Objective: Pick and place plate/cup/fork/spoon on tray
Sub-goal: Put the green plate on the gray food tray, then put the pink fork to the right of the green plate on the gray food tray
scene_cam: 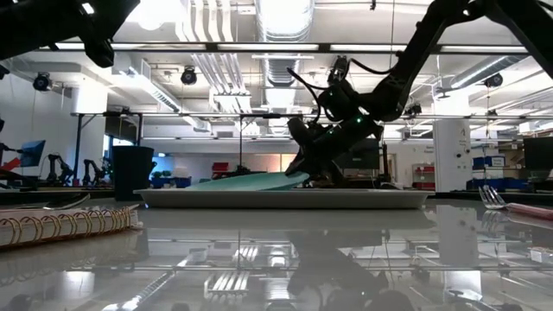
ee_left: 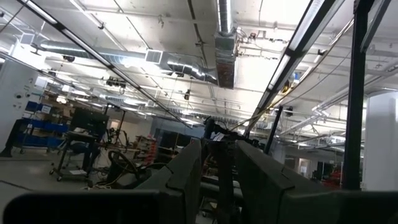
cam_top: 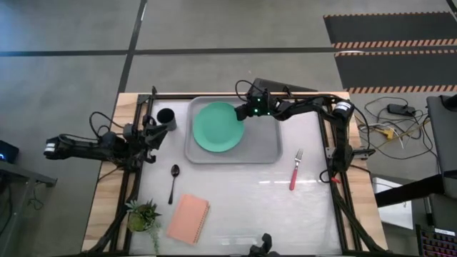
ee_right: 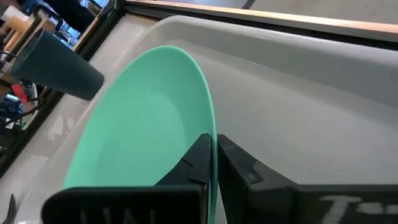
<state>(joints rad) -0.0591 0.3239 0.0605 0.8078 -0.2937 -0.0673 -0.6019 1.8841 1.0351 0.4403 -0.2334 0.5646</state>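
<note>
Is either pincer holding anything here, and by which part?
The right pincer is shut on the rim of the round mint-green plate, tilted over the light-grey tray. The left holds nothing visible.

Grey concrete floor (cam_top: 64, 43), silver ceiling ducts (ee_left: 225, 50), bright strip lights (scene_cam: 285, 13)

My mint-green plate (cam_top: 217, 126) lies tilted in the grey tray (cam_top: 268, 146); the dark cup (cam_top: 166, 116) at nine o'clock, black spoon (cam_top: 174, 181) and red-handled fork (cam_top: 295, 170) toward six
</note>
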